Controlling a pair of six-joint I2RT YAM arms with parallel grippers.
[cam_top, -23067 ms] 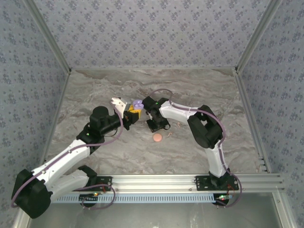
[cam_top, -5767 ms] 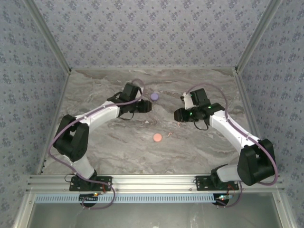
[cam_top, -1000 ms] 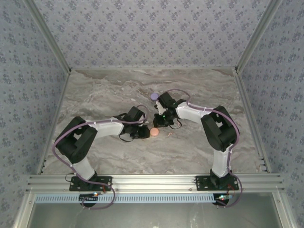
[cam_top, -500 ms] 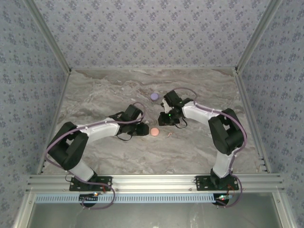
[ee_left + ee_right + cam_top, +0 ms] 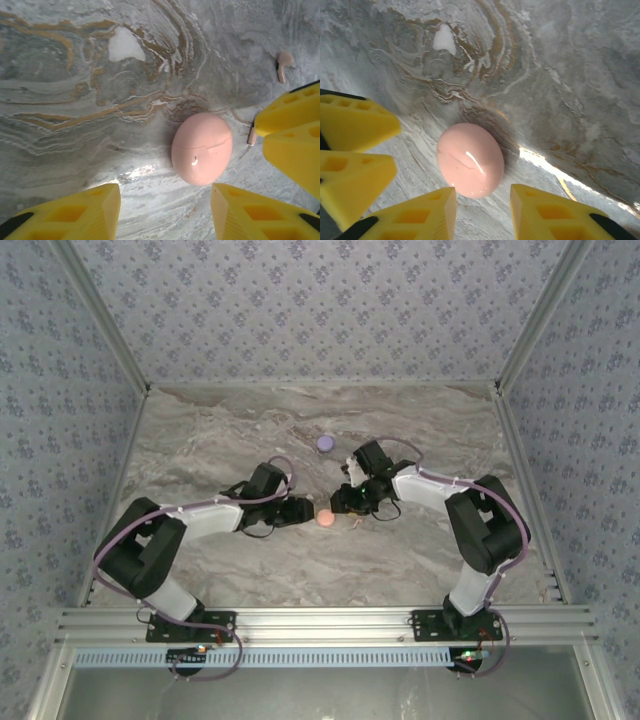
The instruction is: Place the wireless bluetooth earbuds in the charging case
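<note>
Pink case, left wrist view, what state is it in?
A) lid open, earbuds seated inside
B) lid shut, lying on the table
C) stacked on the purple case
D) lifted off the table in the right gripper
B: the pink case lies flat on the marble table with its lid seam closed, and a pink earbud lies loose on the table beyond it.
</note>
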